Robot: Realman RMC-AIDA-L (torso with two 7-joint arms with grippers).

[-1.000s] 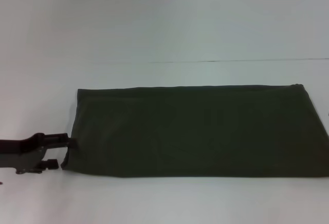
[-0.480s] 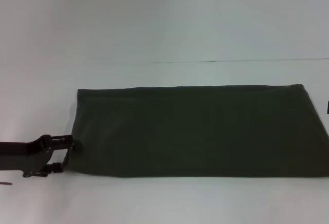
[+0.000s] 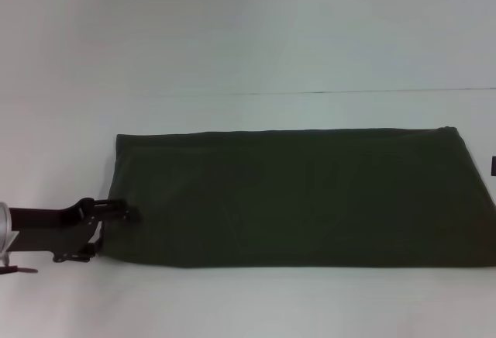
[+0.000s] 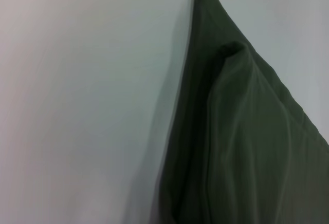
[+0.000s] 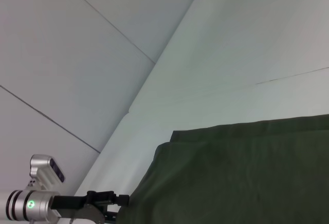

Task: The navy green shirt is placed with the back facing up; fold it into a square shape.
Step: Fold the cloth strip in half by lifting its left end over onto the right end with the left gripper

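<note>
Where shirt (image 3: 294,198) ends, left gripper (image 3: 108,228) seemingly advanced

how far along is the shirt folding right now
Partly done: the navy green shirt already lies as a long flat band, sleeves tucked away. Now: the left claw is at its left near corner. Left: folding the band across into a square.
</note>
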